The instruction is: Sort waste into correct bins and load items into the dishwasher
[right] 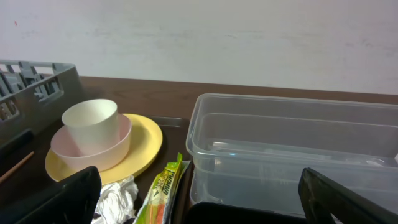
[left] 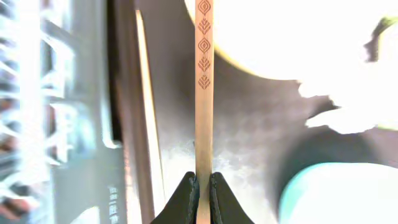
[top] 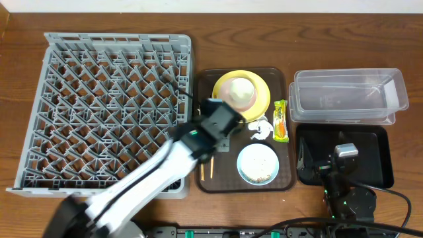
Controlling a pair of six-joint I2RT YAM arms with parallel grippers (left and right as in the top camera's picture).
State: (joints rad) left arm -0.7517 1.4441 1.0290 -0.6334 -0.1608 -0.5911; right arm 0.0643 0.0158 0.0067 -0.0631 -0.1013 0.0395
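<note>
As L arm [top: 158,165] is reaching diag. over the grey rack [top: 99,99], L end effector [left: 203,190] is pinching one leaf-patterned wooden chopstick [left: 204,93] at left side of brown tray [top: 228,178]; R end effector [right: 199,208] is sitting spread wide.

The place reads as a robotics lab staging a kitchen chore rather than a home kitchen. Two robot arms, the left arm [top: 158,168] and the right arm [top: 345,188], work at a plain wooden table [top: 20,26] before a bare white wall [right: 249,37]. Black cables [top: 396,194] run along the table's near edge. A grey dish rack [top: 99,99], brown serving tray [top: 205,86], clear tub [top: 347,96] and black tray [top: 377,158] are laid out in a row.
</note>
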